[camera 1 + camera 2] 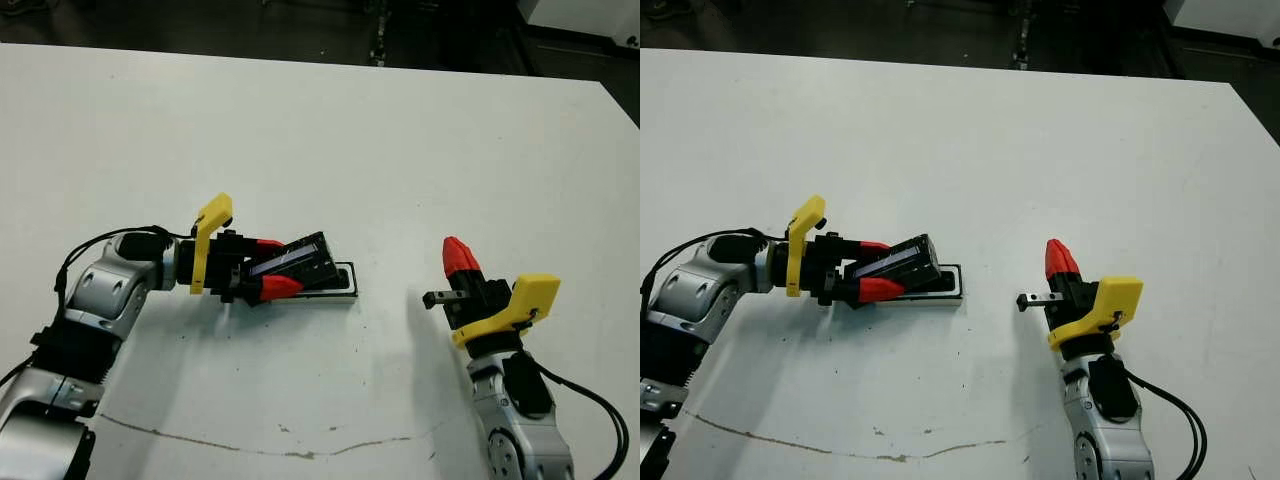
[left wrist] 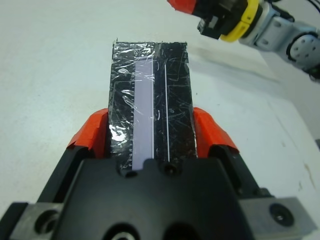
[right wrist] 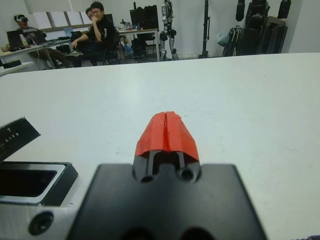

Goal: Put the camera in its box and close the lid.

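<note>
The lid (image 1: 300, 258), a black slab with a shiny top, is held tilted by my left gripper (image 1: 278, 265), which is shut on its near end. The lid's far end hangs low over the box (image 1: 346, 291), a shallow white-rimmed tray on the table. In the right wrist view the box (image 3: 60, 175) looks dark inside with the lid (image 3: 15, 137) above it. I cannot make out the camera itself. My right gripper (image 1: 460, 258) is shut on nothing, a hand's width to the right of the box. In the left wrist view, both red fingers (image 2: 92, 132) press the lid's (image 2: 150, 85) sides.
A thin dark line (image 1: 250, 446) runs across the table near its front edge. The table's far edge (image 1: 300, 62) borders a dark floor. People (image 3: 95, 30) sit at desks well beyond the table. My right gripper (image 2: 220, 20) also shows in the left wrist view.
</note>
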Robot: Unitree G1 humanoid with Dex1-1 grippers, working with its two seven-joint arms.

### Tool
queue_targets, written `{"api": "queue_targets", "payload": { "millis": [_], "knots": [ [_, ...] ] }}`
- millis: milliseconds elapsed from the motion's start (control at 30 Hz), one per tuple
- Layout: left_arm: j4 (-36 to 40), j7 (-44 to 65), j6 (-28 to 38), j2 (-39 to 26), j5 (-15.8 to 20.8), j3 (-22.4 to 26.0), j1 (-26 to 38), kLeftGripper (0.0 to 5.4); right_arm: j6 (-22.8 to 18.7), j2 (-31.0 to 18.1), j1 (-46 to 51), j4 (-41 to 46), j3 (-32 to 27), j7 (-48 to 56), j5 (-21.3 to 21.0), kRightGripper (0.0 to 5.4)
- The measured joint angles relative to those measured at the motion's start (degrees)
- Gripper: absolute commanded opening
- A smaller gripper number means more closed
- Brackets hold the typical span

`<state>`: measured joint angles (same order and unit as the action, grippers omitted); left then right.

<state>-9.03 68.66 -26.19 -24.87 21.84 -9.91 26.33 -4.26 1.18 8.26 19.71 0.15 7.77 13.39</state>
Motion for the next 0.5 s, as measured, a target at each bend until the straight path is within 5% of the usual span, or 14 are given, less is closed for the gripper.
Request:
{"api": "queue_targets", "payload": {
  "millis": [500],
  "knots": [
    [5.5,-3.5,-1.5,-0.3,-0.5,-0.2,-2.1,3.16,-0.3,0.0,0.0,0.1,0.0,0.0,0.0,0.0]
  ]
}}
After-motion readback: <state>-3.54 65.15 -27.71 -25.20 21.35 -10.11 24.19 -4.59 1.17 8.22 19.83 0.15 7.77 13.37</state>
